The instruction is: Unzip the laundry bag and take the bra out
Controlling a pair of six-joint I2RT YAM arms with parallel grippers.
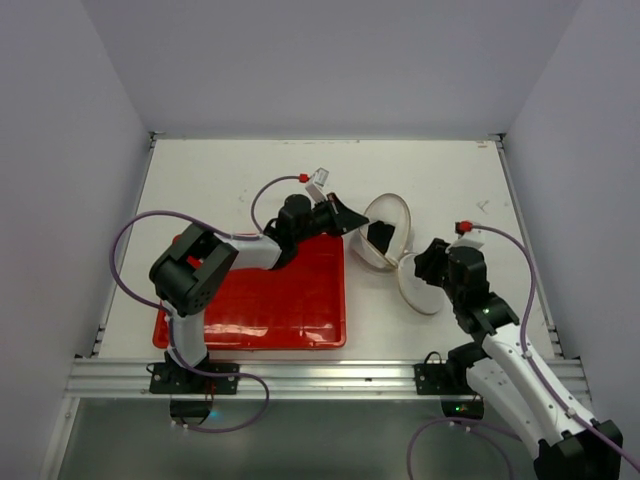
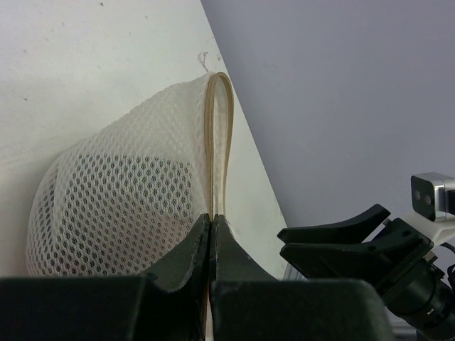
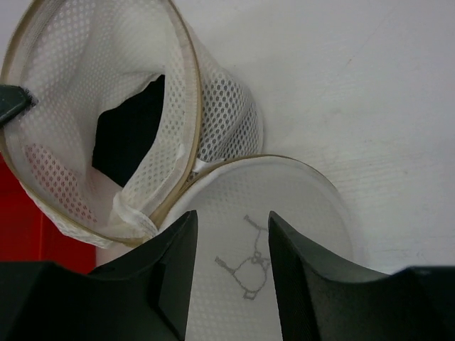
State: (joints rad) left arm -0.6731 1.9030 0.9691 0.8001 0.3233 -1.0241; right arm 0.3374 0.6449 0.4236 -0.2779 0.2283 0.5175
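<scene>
Left hand (image 2: pixel 213 222) pinches shut on the laundry bag (image 2: pixel 121 185) rim, holding its unzipped mouth toward the right hand (image 3: pixel 231 231), whose fingers (image 3: pixel 170 277) stand apart. Black bra (image 3: pixel 131 138) sits inside, ahead and left of that hand, seemingly loose; reach straight in, avoiding mesh

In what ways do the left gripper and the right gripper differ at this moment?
The left gripper is shut, pinching the tan rim of the laundry bag; the right gripper is open and holds nothing. The left one is at the bag's deep half, the right one over its flat round flap. Both are at the opened bag.
</scene>
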